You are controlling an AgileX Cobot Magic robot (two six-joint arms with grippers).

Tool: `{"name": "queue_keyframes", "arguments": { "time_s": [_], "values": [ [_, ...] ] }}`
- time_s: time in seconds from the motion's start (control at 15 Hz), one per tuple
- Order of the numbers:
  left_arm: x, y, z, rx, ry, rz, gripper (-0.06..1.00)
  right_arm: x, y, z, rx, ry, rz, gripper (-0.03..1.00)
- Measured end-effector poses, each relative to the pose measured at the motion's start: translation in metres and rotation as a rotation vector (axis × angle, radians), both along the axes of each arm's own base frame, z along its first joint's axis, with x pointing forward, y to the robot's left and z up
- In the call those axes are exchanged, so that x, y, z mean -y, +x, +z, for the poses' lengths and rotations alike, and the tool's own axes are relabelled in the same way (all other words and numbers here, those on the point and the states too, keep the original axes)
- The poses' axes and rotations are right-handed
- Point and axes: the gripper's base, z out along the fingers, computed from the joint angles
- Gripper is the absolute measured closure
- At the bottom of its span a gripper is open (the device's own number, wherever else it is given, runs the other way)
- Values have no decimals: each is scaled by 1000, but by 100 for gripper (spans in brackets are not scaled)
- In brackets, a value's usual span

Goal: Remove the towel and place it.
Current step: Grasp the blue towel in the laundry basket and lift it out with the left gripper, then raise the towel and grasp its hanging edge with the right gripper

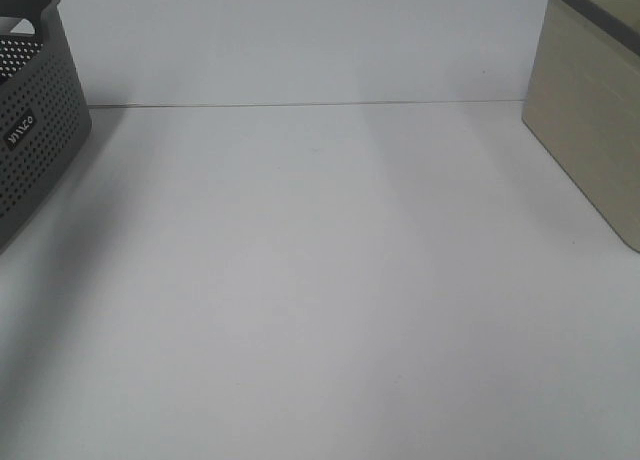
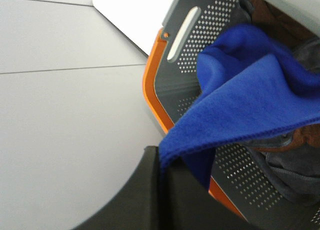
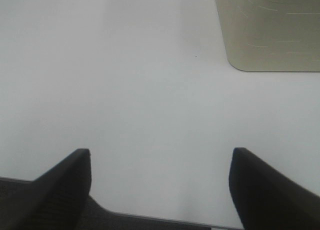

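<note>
In the left wrist view the royal-blue towel (image 2: 250, 95) drapes out of the grey perforated basket (image 2: 200, 40). One edge of it runs down to my left gripper (image 2: 161, 156), whose dark fingers are shut on that edge. Brown and grey cloths lie under the towel inside the basket. My right gripper (image 3: 160, 162) stands open above bare white table with nothing between its fingers (image 3: 65, 180). In the exterior high view only the basket's side (image 1: 40, 130) shows at the far left; the towel and both arms are out of that view.
An orange rim (image 2: 152, 90) runs along the outside of the basket. A beige box (image 1: 590, 130) stands at the right edge of the white table (image 1: 320, 280), and it also shows near my right gripper as the beige box (image 3: 270, 30).
</note>
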Motion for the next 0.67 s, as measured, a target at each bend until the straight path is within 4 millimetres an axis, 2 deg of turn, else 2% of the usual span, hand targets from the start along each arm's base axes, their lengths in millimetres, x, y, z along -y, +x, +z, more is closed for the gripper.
{"name": "queue_keyframes", "arguments": {
  "time_s": [0.13, 0.27, 0.67],
  "values": [
    [22, -26, 23, 64, -27, -69, 94, 0, 0, 0, 0, 0, 0, 22],
    [54, -45, 38, 111, -38, -180, 94, 0, 0, 0, 0, 0, 0, 22],
    [117, -54, 36, 98, -116, -353, 94, -3, 1, 1, 11, 31, 20, 22]
  ]
}}
